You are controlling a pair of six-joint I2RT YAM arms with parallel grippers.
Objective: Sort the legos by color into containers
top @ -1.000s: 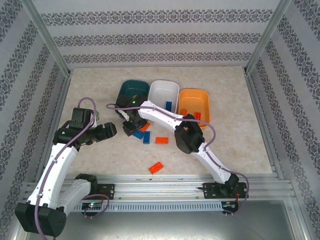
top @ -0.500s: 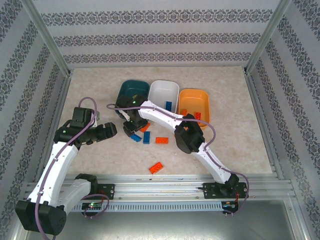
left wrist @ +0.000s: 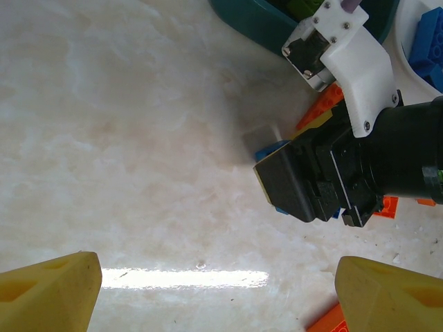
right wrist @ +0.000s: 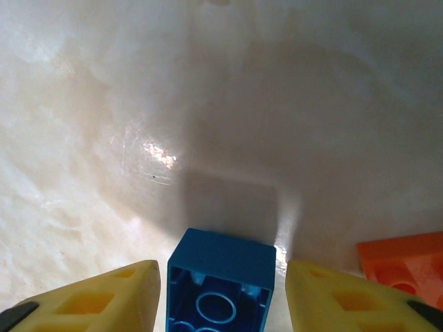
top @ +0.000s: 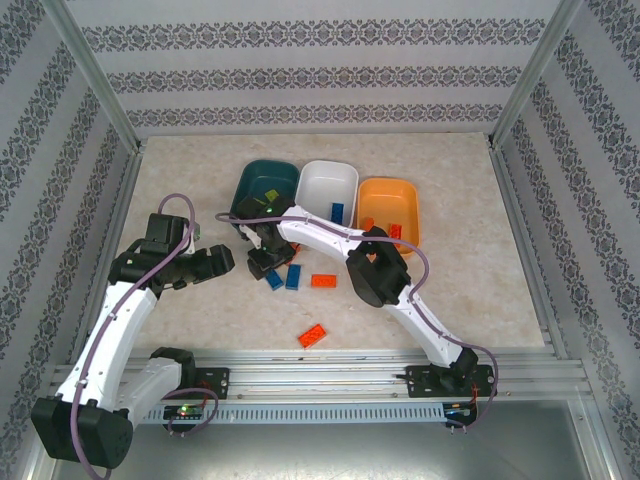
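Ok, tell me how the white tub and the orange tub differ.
Colour: the white tub is white, the orange tub is orange. Contents: the white tub holds a blue brick, while the orange tub holds orange-red bricks. Place: the white tub sits in the middle of the row, the orange tub at its right end. Both have the same shallow rounded shape and size.
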